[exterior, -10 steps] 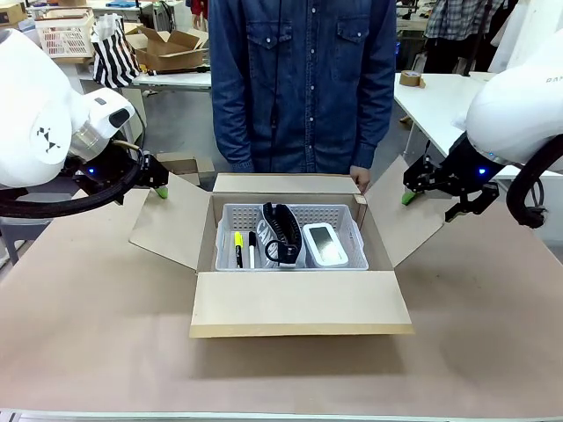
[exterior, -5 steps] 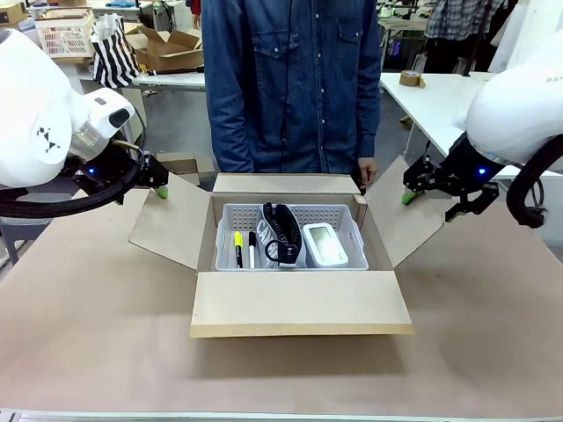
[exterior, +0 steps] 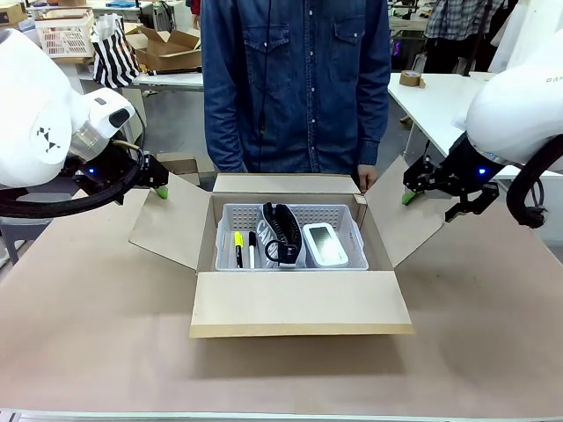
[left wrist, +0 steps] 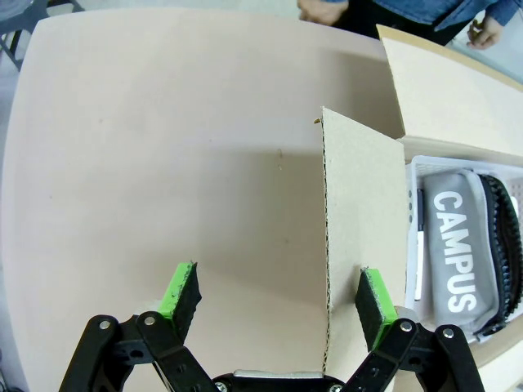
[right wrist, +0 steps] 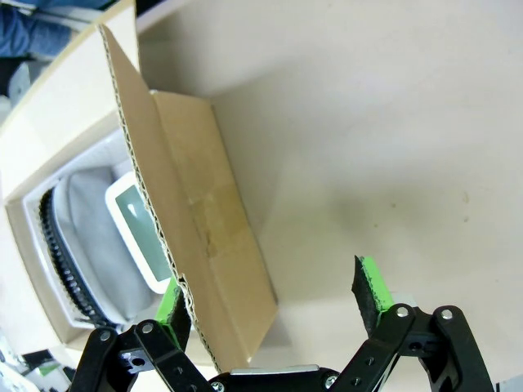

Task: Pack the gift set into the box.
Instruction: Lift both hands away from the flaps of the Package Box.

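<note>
Already packed: grey perforated plastic gift set (exterior: pixel 290 236) in brown cardboard box (exterior: pixel 299 303) | jaws open at side flaps (exterior: pixel 171 220) | next needed: folding them shut.

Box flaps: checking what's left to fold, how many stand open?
4: far flap by the person, near flap toward the robot, left flap at the left gripper, right flap at the right gripper. None hidden.

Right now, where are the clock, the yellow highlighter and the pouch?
clock (exterior: pixel 324 243): front view, middle of its screen.
yellow highlighter (exterior: pixel 237 248): front view, on its barrel.
pouch (left wrist: pixel 456 249): left wrist view, on its grey printed side.
</note>
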Controlling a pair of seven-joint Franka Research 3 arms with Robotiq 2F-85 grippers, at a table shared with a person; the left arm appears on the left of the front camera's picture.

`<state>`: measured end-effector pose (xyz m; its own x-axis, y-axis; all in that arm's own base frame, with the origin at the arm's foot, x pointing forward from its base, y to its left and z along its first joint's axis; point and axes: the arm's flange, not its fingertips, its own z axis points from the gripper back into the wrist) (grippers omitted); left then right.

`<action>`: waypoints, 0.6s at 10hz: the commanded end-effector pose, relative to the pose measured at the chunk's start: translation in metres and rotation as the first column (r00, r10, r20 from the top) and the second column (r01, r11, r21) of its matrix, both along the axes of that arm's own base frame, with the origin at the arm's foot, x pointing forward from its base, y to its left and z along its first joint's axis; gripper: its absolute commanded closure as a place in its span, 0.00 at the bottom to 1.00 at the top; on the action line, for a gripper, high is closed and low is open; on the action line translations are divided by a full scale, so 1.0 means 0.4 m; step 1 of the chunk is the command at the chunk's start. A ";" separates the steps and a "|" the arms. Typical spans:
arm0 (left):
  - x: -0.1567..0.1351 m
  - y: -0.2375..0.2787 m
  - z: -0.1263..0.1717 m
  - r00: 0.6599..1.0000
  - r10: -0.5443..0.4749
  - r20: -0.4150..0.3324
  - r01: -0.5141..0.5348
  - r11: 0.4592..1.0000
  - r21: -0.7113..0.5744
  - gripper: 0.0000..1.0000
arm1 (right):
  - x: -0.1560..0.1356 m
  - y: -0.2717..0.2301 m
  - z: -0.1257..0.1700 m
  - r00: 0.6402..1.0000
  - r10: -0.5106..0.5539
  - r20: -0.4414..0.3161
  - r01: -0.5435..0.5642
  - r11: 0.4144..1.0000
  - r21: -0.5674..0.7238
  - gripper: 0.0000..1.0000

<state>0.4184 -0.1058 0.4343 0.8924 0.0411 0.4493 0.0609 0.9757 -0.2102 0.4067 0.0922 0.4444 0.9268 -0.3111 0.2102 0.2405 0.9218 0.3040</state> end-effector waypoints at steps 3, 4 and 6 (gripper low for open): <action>-0.104 -0.014 0.111 0.978 -0.188 0.092 0.201 0.966 -0.163 0.00 | -0.088 -0.030 0.117 0.994 0.095 0.052 -0.106 0.952 0.289 0.00; -0.174 0.010 0.160 0.915 -0.333 0.228 0.395 0.856 -0.333 0.00 | -0.135 -0.069 0.161 0.976 0.186 0.116 -0.219 0.832 0.509 0.00; -0.234 0.072 0.173 0.738 -0.436 0.515 0.670 0.566 -0.481 0.00 | -0.164 -0.128 0.168 0.932 0.277 0.234 -0.353 0.544 0.761 0.00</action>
<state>0.3574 -0.1148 0.5501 0.7271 -0.0355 0.6857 0.4835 0.7356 -0.4746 0.3427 0.0618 0.5366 0.9567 -0.2282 0.1809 -0.0062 0.6050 0.7962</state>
